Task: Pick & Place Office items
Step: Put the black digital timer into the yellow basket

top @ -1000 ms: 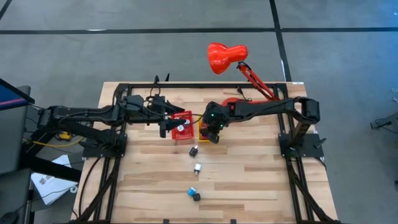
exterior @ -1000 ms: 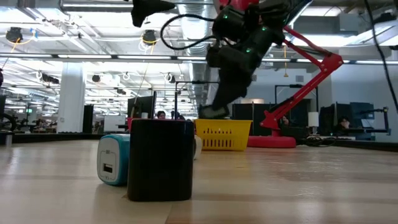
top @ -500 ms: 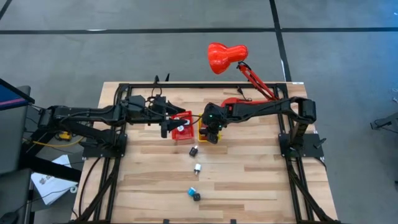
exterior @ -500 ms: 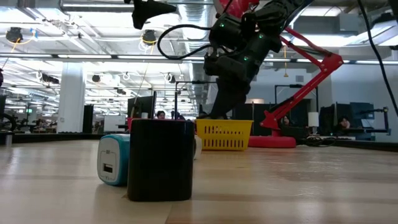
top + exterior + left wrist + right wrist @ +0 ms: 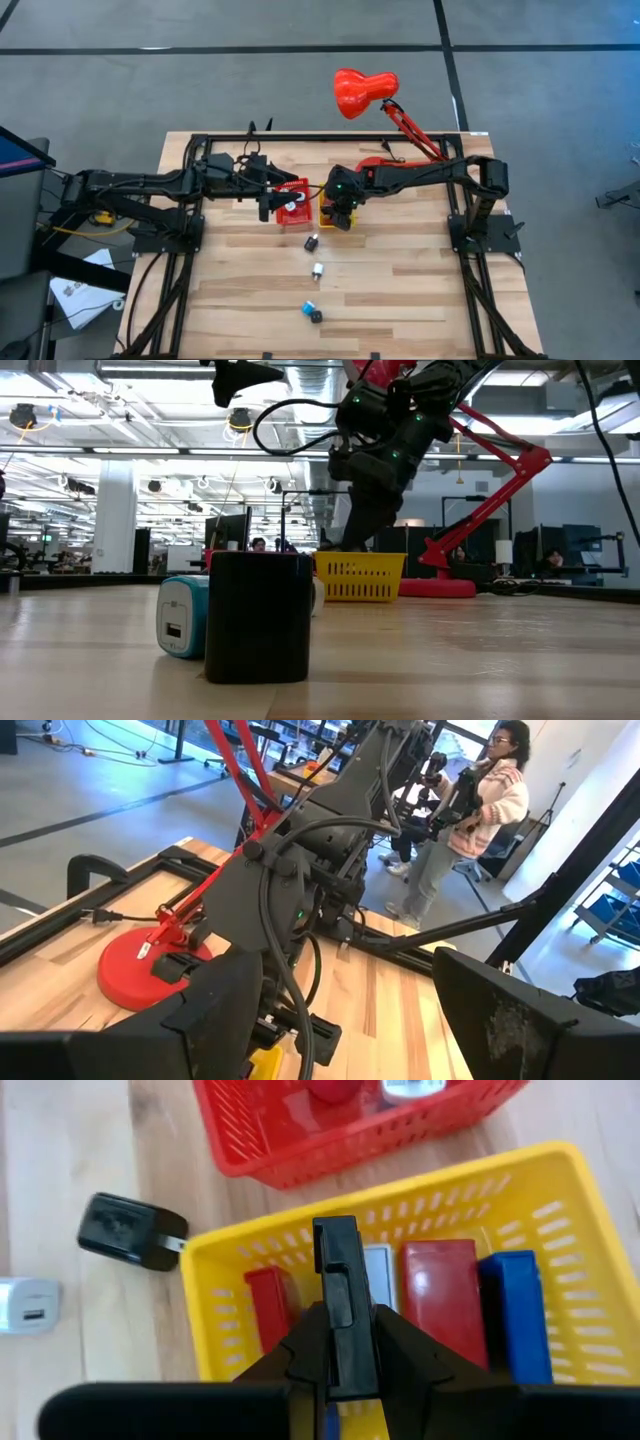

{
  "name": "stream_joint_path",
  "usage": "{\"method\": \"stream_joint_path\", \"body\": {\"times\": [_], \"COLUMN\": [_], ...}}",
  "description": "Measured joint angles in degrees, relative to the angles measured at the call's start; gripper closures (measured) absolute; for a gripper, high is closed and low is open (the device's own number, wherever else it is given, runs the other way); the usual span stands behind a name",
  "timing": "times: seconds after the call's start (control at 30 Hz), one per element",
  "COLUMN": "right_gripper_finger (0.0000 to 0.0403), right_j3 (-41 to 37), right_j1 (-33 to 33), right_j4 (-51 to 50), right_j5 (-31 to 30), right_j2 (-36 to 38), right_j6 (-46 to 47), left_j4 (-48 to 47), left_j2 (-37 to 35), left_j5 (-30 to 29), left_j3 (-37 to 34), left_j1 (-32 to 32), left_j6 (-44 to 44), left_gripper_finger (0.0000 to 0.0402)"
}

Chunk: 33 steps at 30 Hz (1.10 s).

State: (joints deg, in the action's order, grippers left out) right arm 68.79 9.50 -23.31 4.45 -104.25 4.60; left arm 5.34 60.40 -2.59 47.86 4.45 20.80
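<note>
My right gripper (image 5: pixel 340 213) points down over the yellow bin (image 5: pixel 327 210), fingers nearly shut (image 5: pixel 335 1245), most likely with a black piece between them. Red, blue and white pieces (image 5: pixel 440 1295) lie in that bin. My left gripper (image 5: pixel 263 200) hangs open beside the red bin (image 5: pixel 292 200), which holds a red piece and a white piece (image 5: pixel 410 1088). On the table lie a black piece (image 5: pixel 311 242), a white piece (image 5: pixel 318 270), a light blue piece (image 5: pixel 308 309) and a black block (image 5: pixel 316 316).
The big red desk lamp (image 5: pixel 365 92) stands with its base (image 5: pixel 375 162) at the table's far edge, just behind the bins. A black frame (image 5: pixel 190 240) runs round the table. A person (image 5: pixel 470 820) stands in the room beyond. Bare wood lies near and right.
My right gripper has turned more upright and sunk a little toward the yellow bin's rim. For the last half second it has barely moved.
</note>
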Motion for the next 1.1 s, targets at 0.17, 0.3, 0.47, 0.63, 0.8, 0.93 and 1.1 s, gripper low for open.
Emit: {"method": "stream_joint_path", "body": {"times": [0.17,0.3,0.47,0.63,0.8,0.93,1.1], "right_gripper_finger": [0.0350,0.0350,0.0350,0.0350,0.0349,0.0340,0.0334], "right_j3": [0.0,0.0,0.0,0.0,-0.1,-0.1,0.1], "right_j1": [0.0,0.0,-0.7,-1.5,-1.8,-2.1,-2.5], "right_j4": [-0.3,-0.8,-2.6,-2.8,-2.9,-0.2,1.2], "right_j5": [-1.6,-1.7,-2.7,-4.4,-4.5,-6.2,-7.1], "right_j2": [0.0,0.0,0.0,0.0,-1.8,-2.6,-2.6], "right_j6": [-0.3,-0.3,-1.1,-1.8,-1.8,-2.0,-4.4], "left_j4": [0.0,0.0,0.0,0.0,0.0,-0.1,-0.5], "left_j2": [0.0,0.0,0.0,0.0,0.0,0.0,0.0], "left_j5": [0.0,0.0,0.0,0.0,0.0,0.0,0.0], "left_j3": [0.0,0.0,0.0,0.0,0.0,0.0,0.0], "left_j1": [0.0,0.0,0.0,0.0,0.0,0.0,0.0], "left_j6": [0.0,0.0,0.0,0.0,0.0,0.0,0.0], "left_gripper_finger": [0.0112,0.0112,0.0112,0.0112,0.0112,0.0112,0.0112]}}
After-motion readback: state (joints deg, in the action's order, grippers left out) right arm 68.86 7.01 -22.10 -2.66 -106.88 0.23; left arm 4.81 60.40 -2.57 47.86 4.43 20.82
